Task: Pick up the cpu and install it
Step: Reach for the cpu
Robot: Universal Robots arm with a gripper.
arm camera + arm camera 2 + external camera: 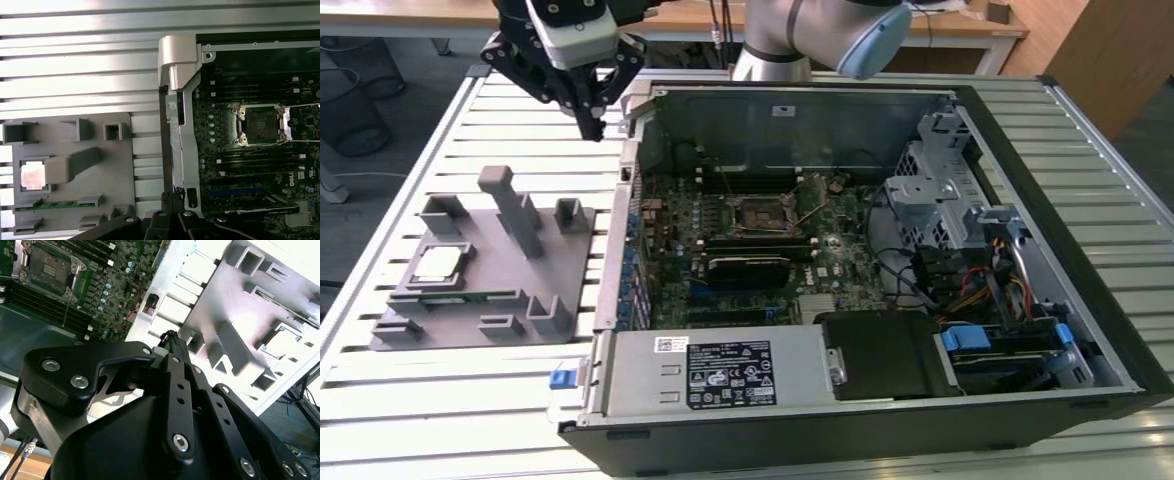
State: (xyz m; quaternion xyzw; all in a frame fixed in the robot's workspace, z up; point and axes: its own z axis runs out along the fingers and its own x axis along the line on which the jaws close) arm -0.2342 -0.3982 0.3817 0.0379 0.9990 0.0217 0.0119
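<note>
1. Slatted metal worktop (454,420). An open computer case (787,125) lies on its side across the middle and the exterior view's right. A grey tray (474,290) with upright posts (514,205) sits just beside it on the exterior view's left.
2. The gripper (596,130) hangs above the far corner of the case, over the strip of worktop between case and tray. In both wrist views the fingers (172,347) come together to a single narrow tip with nothing between them, so I judge them closed and empty.
3. Key relation: the cpu (440,262) lies nearer than the gripper and toward the exterior view's left, well apart from it and lower, across the tall posts. The socket (758,215) on the board lies the other way, toward the exterior view's right. The one arm sits roughly between the two.
4. The cpu rests flat, lid up, in a square recess on the tray's left side, its edges squared to the tray (115,175). Being square, it has no long axis to favour.
5. Look of the cpu (34,176): small and thin, with a pale silver metal top catching glare and a slim darker rim.
6. The socket (261,124) appears open and unfilled.
</note>
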